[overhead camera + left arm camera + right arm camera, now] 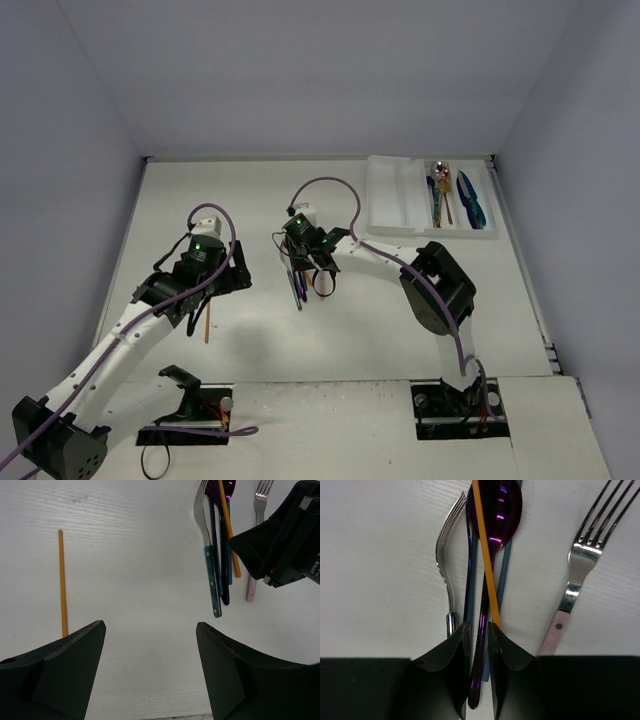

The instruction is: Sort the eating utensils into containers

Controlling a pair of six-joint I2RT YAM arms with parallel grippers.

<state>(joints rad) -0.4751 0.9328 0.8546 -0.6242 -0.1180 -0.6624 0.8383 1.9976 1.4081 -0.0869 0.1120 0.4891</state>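
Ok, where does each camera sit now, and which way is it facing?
Top external: high behind the bases, looking down on the table; both arms show.
Left wrist: on the left arm, facing down past the open left end effector at an orange stick.
Right wrist: low over the purple spoon, right end effector fingers flanking its handle.
Shared: both wrist views show the purple spoon and pink-handled fork.

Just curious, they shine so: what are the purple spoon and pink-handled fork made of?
The purple spoon: likely metal with glossy purple coating, given mirror-like highlights. The pink-handled fork: polished silver metal head; matte pink handle with a rivet, probably plastic.
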